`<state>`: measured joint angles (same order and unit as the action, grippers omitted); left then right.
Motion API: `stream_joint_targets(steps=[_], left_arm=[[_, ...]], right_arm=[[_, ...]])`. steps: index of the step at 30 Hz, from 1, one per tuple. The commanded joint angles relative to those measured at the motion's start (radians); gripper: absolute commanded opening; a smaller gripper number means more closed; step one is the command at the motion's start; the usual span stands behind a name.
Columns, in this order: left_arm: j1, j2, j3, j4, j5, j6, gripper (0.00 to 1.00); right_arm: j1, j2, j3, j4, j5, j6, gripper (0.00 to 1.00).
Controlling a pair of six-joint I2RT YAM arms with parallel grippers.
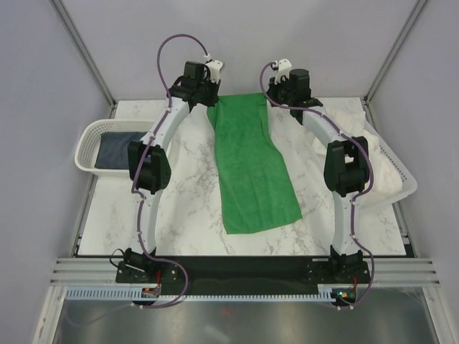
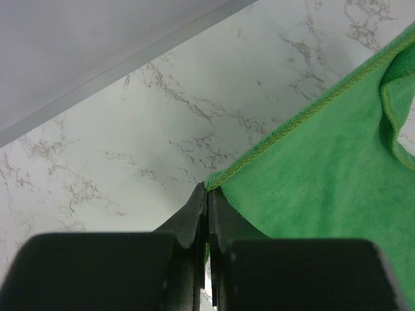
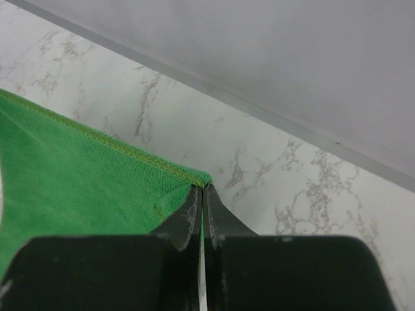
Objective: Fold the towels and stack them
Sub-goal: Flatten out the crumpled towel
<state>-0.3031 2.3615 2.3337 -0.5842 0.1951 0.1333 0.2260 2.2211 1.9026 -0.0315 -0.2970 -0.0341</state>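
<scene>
The green towel (image 1: 251, 172) looks light, soft and limp, likely to sag between grips, so its far corners are the best hold; the left hand (image 2: 206, 191) and right hand (image 3: 201, 190) each pinch one. Bright terry with a stitched hem, it runs lengthwise down the middle of the marble table (image 1: 179, 208).

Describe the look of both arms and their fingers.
Left arm and right arm: white links between bulky black joint housings, on black bases, with a thin purple cable looping along each. The fingers are matte black, flat and tapering to narrow tips.
</scene>
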Motion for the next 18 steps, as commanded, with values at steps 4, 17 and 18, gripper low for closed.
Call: stream_joint_targets(steps=[4, 17, 18], left_arm=[[-0.008, -0.042, 0.019, 0.099, 0.044, 0.086, 0.02], [-0.019, -0.036, -0.081, 0.118, 0.084, 0.016, 0.02], [-0.021, -0.038, -0.105, 0.118, 0.084, -0.021, 0.02]], right_arm=[[-0.027, 0.002, 0.076, 0.09, 0.09, -0.185, 0.0], [-0.057, 0.074, 0.113, -0.064, -0.146, 0.057, 0.0], [-0.059, 0.069, 0.078, -0.036, -0.174, 0.147, 0.0]])
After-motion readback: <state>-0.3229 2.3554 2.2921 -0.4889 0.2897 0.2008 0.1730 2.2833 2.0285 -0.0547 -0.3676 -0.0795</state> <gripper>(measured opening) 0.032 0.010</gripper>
